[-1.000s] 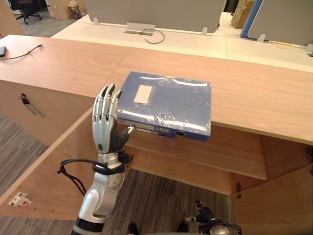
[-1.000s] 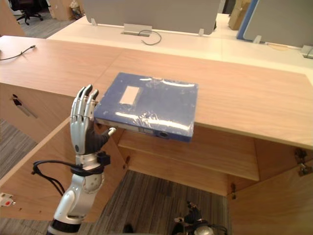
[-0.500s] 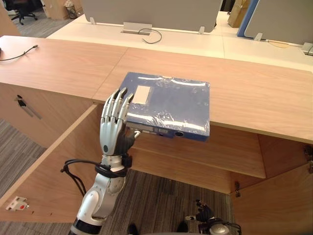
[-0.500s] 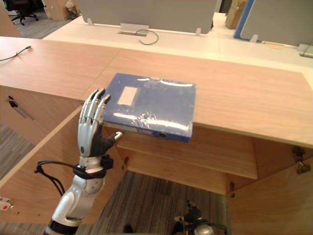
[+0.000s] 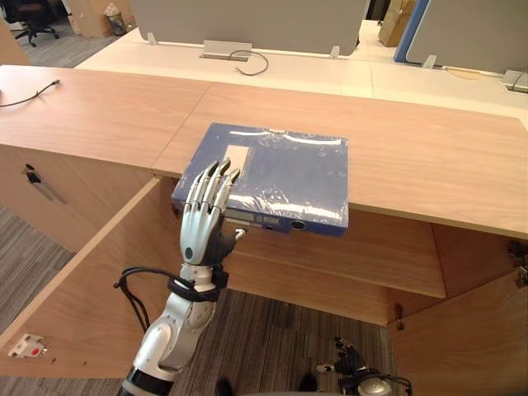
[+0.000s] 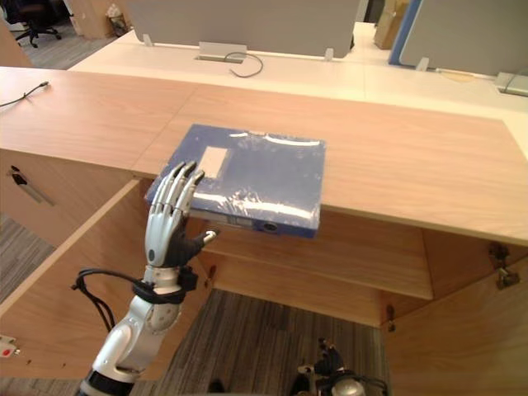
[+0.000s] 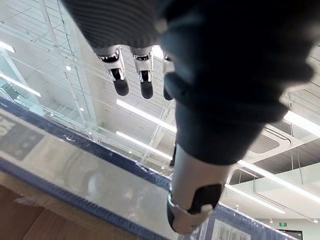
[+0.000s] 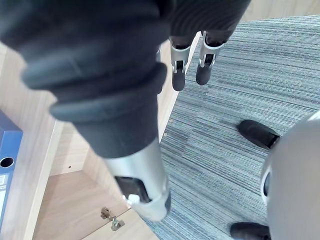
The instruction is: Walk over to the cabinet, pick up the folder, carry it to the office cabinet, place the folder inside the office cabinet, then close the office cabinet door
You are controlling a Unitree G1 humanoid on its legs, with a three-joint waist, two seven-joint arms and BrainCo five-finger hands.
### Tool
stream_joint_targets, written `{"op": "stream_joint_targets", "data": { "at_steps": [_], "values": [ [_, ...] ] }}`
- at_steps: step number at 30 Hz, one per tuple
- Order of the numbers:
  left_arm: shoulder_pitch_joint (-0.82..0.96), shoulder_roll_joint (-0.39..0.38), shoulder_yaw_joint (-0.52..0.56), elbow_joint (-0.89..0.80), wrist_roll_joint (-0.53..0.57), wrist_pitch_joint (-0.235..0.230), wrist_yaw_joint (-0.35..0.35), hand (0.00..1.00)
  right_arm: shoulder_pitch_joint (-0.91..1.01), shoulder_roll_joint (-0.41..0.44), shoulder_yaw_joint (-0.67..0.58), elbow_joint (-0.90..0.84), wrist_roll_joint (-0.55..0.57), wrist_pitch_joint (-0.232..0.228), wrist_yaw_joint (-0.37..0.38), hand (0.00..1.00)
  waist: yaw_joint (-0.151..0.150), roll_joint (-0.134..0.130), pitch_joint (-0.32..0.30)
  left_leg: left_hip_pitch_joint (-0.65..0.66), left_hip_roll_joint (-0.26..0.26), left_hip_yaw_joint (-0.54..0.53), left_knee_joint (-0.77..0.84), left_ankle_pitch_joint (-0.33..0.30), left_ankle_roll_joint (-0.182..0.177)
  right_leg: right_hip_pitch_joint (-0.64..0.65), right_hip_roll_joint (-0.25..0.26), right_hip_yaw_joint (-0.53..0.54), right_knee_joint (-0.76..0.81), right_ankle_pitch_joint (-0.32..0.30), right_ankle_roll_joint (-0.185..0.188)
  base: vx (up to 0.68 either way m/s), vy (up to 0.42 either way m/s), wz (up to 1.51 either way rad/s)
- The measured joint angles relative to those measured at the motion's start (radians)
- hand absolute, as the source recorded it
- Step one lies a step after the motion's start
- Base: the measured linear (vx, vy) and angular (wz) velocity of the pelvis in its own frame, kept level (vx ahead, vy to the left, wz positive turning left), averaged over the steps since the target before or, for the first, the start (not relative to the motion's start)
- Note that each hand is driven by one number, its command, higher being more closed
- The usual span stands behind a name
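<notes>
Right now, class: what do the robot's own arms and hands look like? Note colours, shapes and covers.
The left hand has slim silver fingers with dark tips and a dark ribbed cover at the wrist. The left arm is rounded and silver-grey. The right hand matches: silver, dark-tipped fingers and thumb under a bulky dark ribbed cover.

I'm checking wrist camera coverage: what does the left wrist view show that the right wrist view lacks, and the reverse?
Left wrist view adds: the left hand, fingers straight, against white ceiling light strips. Right wrist view adds: the right hand, fingers relaxed, above grey striped carpet, beside the light wooden cabinet. Shared: the flat blue plastic-wrapped folder.
</notes>
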Motion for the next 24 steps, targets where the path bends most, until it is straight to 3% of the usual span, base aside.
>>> {"op": "stream_joint_targets", "data": {
  "at_steps": [12,24],
  "values": [
    [-0.003,0.004,0.007,0.078,0.006,0.023,-0.023,0.0,0.0,0.0,-0.025,-0.001,-0.035,0.002,0.0,0.0,-0.013,0.0,0.001,0.011,-0.001,0.001,-0.003,-0.001,0.0,0.002,-0.001,0.002,-0.005,0.001,0.001,0.0,0.0,0.0],
    [-0.048,0.003,0.052,0.119,0.075,0.093,-0.024,0.0,0.001,0.001,-0.065,0.0,-0.037,0.003,-0.005,0.0,-0.022,0.0,0.005,0.017,-0.001,0.013,-0.009,-0.001,0.0,0.002,0.0,0.011,-0.006,0.001,0.002,0.0,0.0,-0.02]
  ]
}}
